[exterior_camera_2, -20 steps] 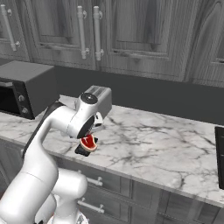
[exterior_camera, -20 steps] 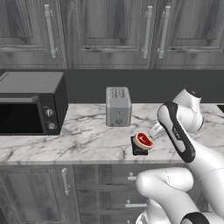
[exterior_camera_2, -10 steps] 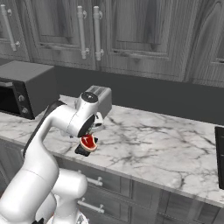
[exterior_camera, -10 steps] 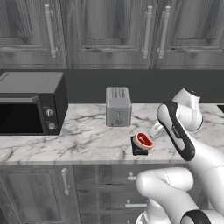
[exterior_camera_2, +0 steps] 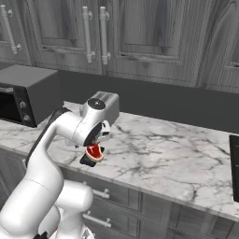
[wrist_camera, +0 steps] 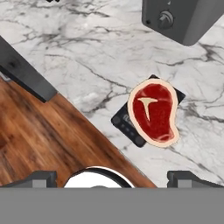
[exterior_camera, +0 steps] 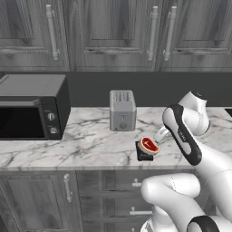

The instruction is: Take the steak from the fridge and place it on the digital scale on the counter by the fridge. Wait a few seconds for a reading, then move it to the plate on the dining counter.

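The steak (wrist_camera: 153,113), red with a pale fat rim, lies flat on the small black digital scale (wrist_camera: 125,126) near the front edge of the marble counter (wrist_camera: 87,52). My gripper (wrist_camera: 116,178) hangs a little above them, open, with nothing between its fingertips (wrist_camera: 41,177). From the left base view the steak (exterior_camera: 148,145) rests on the scale (exterior_camera: 143,156), with the gripper (exterior_camera: 159,135) just right of and above it. The right base view has the steak (exterior_camera_2: 94,151) and scale (exterior_camera_2: 87,161) under the gripper (exterior_camera_2: 101,135). The fridge, the plate and the dining counter are out of view.
A silver toaster (exterior_camera: 122,110) stands behind the scale, against the dark backsplash. A black microwave (exterior_camera: 31,106) sits at the counter's left end. Grey wall cabinets (exterior_camera: 113,31) hang above. A black cooktop edge (exterior_camera_2: 235,168) shows far right. Wooden floor (wrist_camera: 39,131) lies beyond the counter's front edge.
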